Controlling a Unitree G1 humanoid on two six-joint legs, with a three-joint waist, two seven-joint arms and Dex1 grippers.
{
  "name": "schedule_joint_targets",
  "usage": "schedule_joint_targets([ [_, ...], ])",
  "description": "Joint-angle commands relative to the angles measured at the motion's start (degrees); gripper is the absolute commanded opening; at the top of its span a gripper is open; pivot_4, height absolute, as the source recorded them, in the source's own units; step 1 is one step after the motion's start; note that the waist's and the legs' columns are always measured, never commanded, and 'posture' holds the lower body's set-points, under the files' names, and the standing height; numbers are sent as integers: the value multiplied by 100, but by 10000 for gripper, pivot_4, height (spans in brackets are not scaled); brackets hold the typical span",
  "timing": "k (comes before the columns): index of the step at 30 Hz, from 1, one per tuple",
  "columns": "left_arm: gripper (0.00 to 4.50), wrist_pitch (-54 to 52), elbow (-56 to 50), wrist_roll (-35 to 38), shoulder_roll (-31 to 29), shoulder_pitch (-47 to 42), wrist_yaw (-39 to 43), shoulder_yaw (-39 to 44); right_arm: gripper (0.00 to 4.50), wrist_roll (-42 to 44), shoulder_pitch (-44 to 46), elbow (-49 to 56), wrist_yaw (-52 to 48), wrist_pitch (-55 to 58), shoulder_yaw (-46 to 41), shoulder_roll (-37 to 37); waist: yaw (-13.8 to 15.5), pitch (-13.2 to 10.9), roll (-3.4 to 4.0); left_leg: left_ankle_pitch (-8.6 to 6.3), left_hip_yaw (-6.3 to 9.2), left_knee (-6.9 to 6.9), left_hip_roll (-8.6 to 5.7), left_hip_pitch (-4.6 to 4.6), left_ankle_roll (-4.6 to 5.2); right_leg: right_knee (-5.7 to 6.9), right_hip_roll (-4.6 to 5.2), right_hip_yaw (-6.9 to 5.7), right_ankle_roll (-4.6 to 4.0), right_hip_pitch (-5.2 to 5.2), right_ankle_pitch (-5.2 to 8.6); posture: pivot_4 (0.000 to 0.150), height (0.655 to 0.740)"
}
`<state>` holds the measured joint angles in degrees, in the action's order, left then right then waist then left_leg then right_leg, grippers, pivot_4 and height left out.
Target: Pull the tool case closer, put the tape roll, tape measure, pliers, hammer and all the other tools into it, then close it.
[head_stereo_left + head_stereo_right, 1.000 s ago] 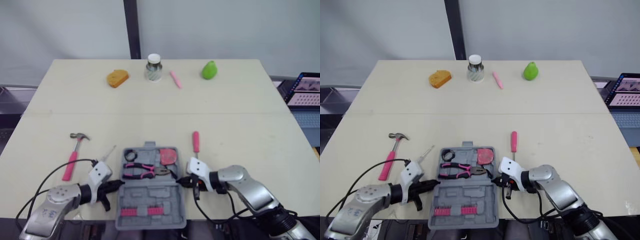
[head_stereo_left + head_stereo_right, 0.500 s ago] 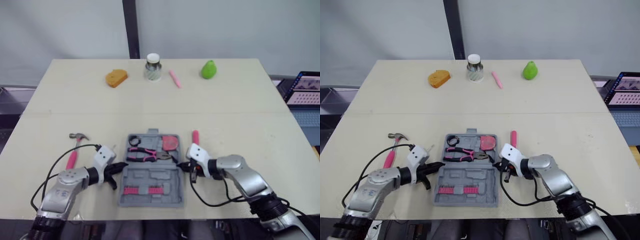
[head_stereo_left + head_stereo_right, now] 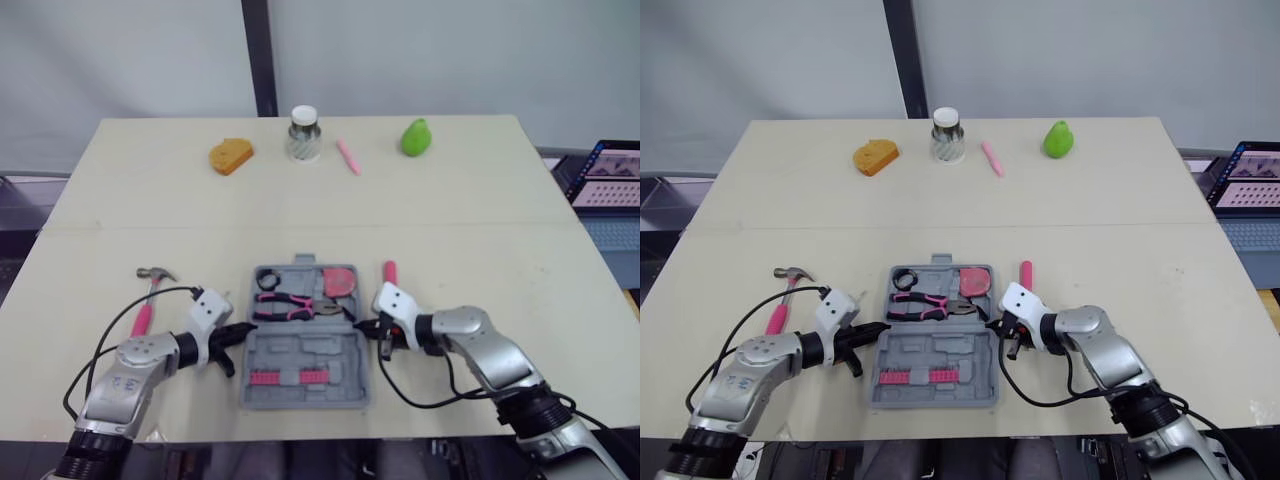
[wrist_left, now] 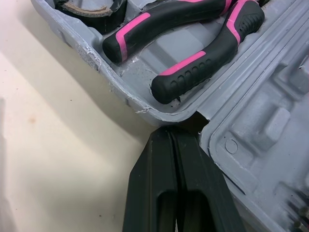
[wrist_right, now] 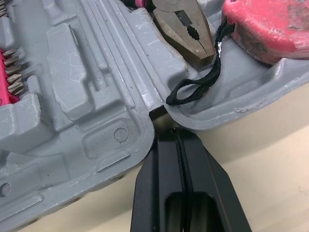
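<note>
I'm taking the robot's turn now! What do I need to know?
Left gripper: shut, empty, tips at the tool case left hinge notch.
Right gripper: shut, empty, tips at the right notch.
Done: case lies open near the table front edge, with tape roll, pliers and tape measure inside.
To do: pack the hammer and pink screwdriver, both on the table, then close the case.

one case point(image 3: 330, 352), one hammer point(image 3: 143, 316), one pliers point(image 3: 284, 305)
</note>
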<state>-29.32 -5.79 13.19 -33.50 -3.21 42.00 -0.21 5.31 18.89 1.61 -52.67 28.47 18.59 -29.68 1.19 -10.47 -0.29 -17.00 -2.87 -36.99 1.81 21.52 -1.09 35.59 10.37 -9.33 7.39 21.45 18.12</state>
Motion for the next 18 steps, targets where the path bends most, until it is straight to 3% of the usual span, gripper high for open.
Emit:
schedule_joint_targets([
  [1, 568, 43, -327, 138, 22, 80, 228, -178, 0, 74, -120, 246, -20, -64, 34, 61, 4, 0, 0, -1, -1, 0, 0, 0, 1, 0, 0, 1, 0, 0, 0, 1500, 7400],
  [18, 568, -8, -350, 118, -21, 82, 264, -149, 0, 103, -266, 458, -96, 71, 47, 66, 0, 1, -1, -16, -14, -10, 0, -1, 10, -3, 0, 13, 3, 1, -2, 1500, 7400],
])
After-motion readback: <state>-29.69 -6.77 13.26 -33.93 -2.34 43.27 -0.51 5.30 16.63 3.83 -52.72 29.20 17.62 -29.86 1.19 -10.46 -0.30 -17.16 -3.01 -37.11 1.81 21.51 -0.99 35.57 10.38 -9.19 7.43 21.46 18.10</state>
